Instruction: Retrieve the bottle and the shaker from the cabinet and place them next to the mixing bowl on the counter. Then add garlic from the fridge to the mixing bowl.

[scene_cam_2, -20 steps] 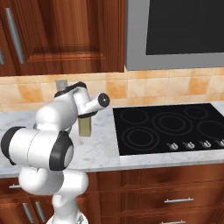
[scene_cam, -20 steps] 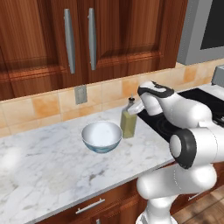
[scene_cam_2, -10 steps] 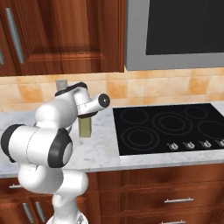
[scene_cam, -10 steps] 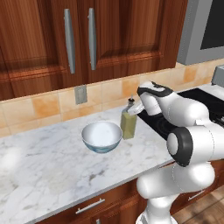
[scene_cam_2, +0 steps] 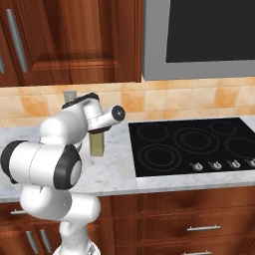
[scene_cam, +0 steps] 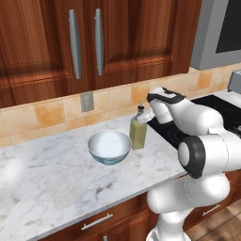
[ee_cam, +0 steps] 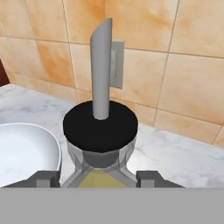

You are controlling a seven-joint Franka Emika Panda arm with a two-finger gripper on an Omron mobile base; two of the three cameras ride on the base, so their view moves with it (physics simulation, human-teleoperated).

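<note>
The bottle [scene_cam: 138, 134] of yellow-olive liquid stands upright on the marble counter [scene_cam: 47, 183], just right of the pale mixing bowl [scene_cam: 109, 146] and apart from it. My gripper [scene_cam: 145, 118] reaches in from the right and is shut on the bottle's upper body. In the hand view the bottle's dark top and grey spout [ee_cam: 100, 127] rise between my gripper's [ee_cam: 99, 178] fingertips, which press its glass shoulders. The bowl's rim [ee_cam: 22, 148] shows at the left. From the right base view the bottle [scene_cam_2: 96, 144] stands behind my arm.
A black cooktop [scene_cam_2: 189, 144] lies right of the bottle. Wall doors with steel bar handles [scene_cam: 75, 44] hang above the tiled backsplash with an outlet [scene_cam: 86, 101]. A microwave [scene_cam_2: 209, 35] hangs over the cooktop. Drawers [scene_cam: 96, 221] run under the counter.
</note>
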